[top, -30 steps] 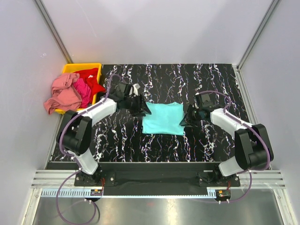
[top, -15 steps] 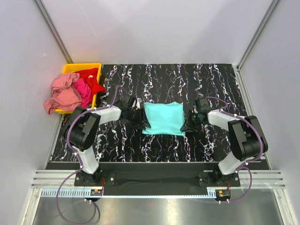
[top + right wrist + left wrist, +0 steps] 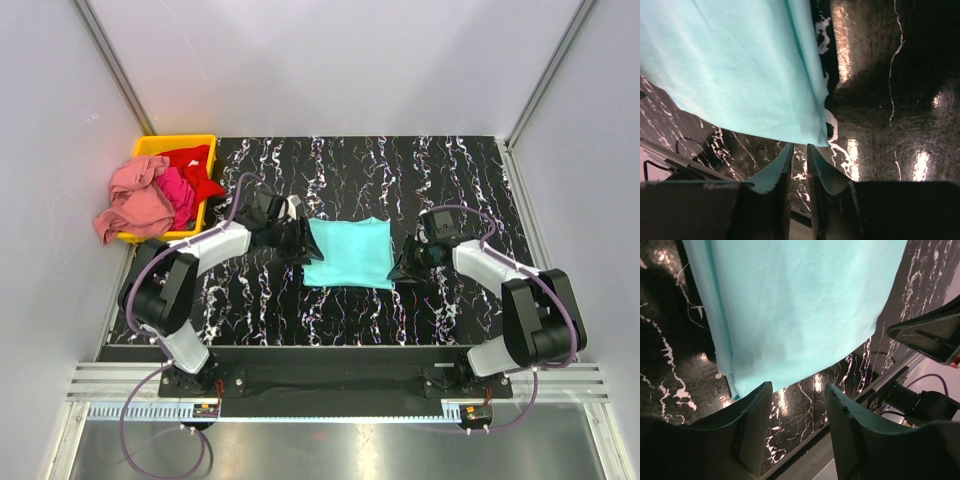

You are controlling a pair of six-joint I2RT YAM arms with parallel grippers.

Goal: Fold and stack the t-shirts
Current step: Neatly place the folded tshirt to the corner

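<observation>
A turquoise t-shirt (image 3: 348,252) lies folded into a rectangle in the middle of the table. My left gripper (image 3: 299,243) sits at its left edge, open, with nothing between the fingers; in the left wrist view the gripper (image 3: 797,390) is just off the turquoise cloth's (image 3: 790,305) corner. My right gripper (image 3: 404,263) is at the shirt's right near corner. In the right wrist view the gripper (image 3: 799,148) shows a narrow empty gap, with the turquoise corner (image 3: 740,65) just beyond the tips. Salmon pink (image 3: 135,200), magenta (image 3: 178,190) and red (image 3: 195,165) t-shirts are heaped at the bin.
A yellow plastic bin (image 3: 175,142) stands at the table's far left corner, with the pink shirt spilling over its left side. The table top (image 3: 450,180) is black with white veins. White walls enclose it at the back and on both sides.
The left arm shifted slightly toward the near edge and stayed beside the shirt's left edge. The right gripper shifted slightly toward the near edge. The turquoise shirt lies much as before.
</observation>
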